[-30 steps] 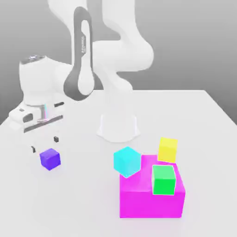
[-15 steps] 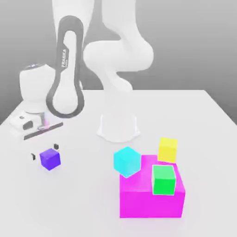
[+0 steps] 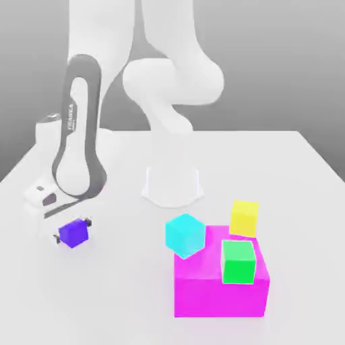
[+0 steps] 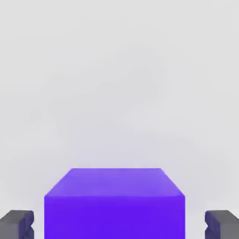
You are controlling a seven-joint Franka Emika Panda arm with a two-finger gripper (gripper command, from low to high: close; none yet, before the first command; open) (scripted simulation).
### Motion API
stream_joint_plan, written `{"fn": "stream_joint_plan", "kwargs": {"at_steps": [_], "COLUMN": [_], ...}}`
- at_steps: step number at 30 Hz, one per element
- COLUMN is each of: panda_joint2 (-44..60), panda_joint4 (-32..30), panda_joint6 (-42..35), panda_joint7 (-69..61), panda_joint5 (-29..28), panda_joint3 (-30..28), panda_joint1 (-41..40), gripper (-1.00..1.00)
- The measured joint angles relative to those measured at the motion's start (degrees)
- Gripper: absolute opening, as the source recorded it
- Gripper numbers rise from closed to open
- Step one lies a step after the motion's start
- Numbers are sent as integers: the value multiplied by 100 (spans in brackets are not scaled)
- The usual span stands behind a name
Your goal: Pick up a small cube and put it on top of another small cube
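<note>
- The claw (image 3: 72, 231) sits low over the white table (image 3: 303, 175) at the exterior view's left, under the arm's grey-trimmed link.
- Its dark fingertips (image 3: 87, 221) flank the purple cube (image 3: 73, 232), one on each side; in the hand view gaps show between the pads (image 4: 17, 224) and the cube's sides, so the claw brackets the cube and is not clamped on it.
- The purple cube (image 4: 114, 203) is a plain violet block with flat, unmarked faces, its top lighter than its front, the smallest cube here. It rests on the table, well apart from the other blocks.
- The arm's white base (image 3: 172, 185) stands behind the middle of the table.
- A cyan cube (image 3: 184, 235) sits turned on top of the big magenta block (image 3: 219, 290), at its left edge.
- A green cube (image 3: 238, 261) stands on top of the magenta block.
- The yellow cube (image 3: 244, 217), plain and slightly larger than the purple one, stands on top of the magenta block, near its back edge, at the exterior view's right.
</note>
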Motion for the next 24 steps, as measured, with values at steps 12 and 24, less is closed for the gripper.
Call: {"fn": "stream_joint_plan", "kwargs": {"at_steps": [12,24], "panda_joint2": [-548,-1480], "panda_joint4": [-212,-686], "panda_joint6": [-112,-100], "panda_joint7": [866,3153], "panda_joint5": [-967,-3957], "panda_joint3": [-620,-2334], "panda_joint1": [485,1527], "gripper": [-100,-100]}}
